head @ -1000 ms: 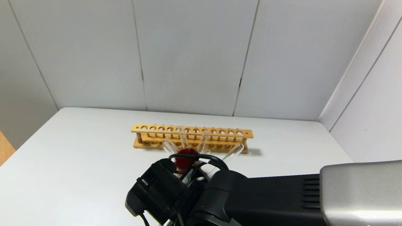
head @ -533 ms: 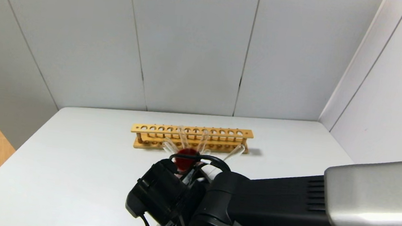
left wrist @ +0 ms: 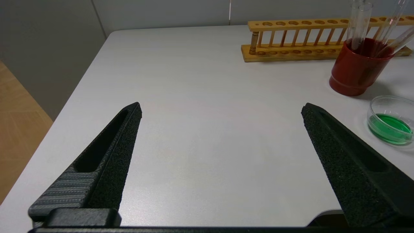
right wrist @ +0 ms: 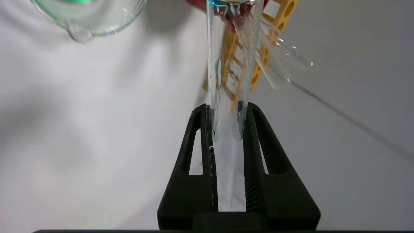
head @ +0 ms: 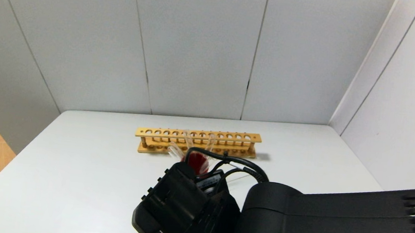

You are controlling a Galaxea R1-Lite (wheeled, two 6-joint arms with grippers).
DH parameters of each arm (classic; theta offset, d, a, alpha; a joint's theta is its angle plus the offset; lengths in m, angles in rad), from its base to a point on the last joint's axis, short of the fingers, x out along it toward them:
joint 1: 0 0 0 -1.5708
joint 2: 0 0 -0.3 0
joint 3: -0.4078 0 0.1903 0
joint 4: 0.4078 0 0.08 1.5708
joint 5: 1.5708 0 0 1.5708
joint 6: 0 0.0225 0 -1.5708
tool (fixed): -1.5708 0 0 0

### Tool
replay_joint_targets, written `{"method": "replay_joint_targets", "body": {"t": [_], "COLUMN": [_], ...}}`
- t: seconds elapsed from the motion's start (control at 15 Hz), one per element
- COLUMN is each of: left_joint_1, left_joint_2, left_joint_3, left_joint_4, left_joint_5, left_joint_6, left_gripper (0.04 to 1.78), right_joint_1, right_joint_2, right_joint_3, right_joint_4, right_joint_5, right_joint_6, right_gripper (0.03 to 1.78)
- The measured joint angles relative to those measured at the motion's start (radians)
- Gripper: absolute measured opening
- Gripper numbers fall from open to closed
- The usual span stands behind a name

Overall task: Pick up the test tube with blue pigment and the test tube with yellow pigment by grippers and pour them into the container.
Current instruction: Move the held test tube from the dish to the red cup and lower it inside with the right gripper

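A: Right gripper (right wrist: 226, 108) clenched on the thin clear glass tube with blue drops (right wrist: 231, 48). Far end still well short of the round red cup (left wrist: 357, 69).

B: Squeeze softly. Move slowly. Aim for a free gap among the clear tubes (left wrist: 359, 22) in the red cup.

A: Low clear glass container (left wrist: 391, 118) with green water just beside the red cup. Probably both colours mixed already. Long wooden rack (left wrist: 291, 51) just behind.

B: Mind those. Left gripper (left wrist: 222, 105) wide open, resting well away from the red cup.
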Motion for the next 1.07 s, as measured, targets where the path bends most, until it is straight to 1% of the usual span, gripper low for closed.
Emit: {"method": "replay_joint_targets", "body": {"t": [0.07,0.13,0.2,0.27,0.33,0.4,0.47,0.53,0.67,0.73,0.8,0.87,0.93,1.07], "left_joint_1": [0.000,0.000,0.000,0.000,0.000,0.000,0.000,0.000,0.000,0.000,0.000,0.000,0.000,0.000], "left_joint_2": [0.000,0.000,0.000,0.000,0.000,0.000,0.000,0.000,0.000,0.000,0.000,0.000,0.000,0.000], "left_joint_3": [0.000,0.000,0.000,0.000,0.000,0.000,0.000,0.000,0.000,0.000,0.000,0.000,0.000,0.000], "left_joint_4": [0.000,0.000,0.000,0.000,0.000,0.000,0.000,0.000,0.000,0.000,0.000,0.000,0.000,0.000], "left_joint_5": [0.000,0.000,0.000,0.000,0.000,0.000,0.000,0.000,0.000,0.000,0.000,0.000,0.000,-0.001], "left_joint_6": [0.000,0.000,0.000,0.000,0.000,0.000,0.000,0.000,0.000,0.000,0.000,0.000,0.000,0.000], "left_gripper": [1.75,1.75,1.75,1.75,1.75,1.75,1.75,1.75,1.75,1.75,1.75,1.75,1.75,1.75], "right_joint_1": [0.009,0.016,0.028,0.038,0.046,0.051,0.054,0.055,0.049,0.045,0.043,0.039,0.032,0.004], "right_joint_2": [-0.027,-0.049,-0.070,-0.085,-0.095,-0.103,-0.108,-0.111,-0.109,-0.106,-0.103,-0.099,-0.094,-0.079], "right_joint_3": [0.015,0.025,0.034,0.039,0.042,0.044,0.046,0.046,0.044,0.041,0.029,0.013,-0.003,-0.022], "right_joint_4": [-0.003,-0.018,-0.054,-0.117,-0.198,-0.294,-0.384,-0.477,-0.620,-0.655,-0.662,-0.666,-0.668,-0.669], "right_joint_5": [0.024,0.039,0.048,0.052,0.054,0.055,0.056,0.057,0.059,0.062,0.076,0.102,0.139,0.201], "right_joint_6": [0.087,0.174,0.282,0.380,0.465,0.533,0.571,0.595,0.640,0.675,0.718,0.761,0.807,0.892], "right_gripper": [0.32,0.32,0.32,0.32,0.32,0.32,0.32,0.32,0.32,0.32,0.32,0.32,0.32,0.32]}}
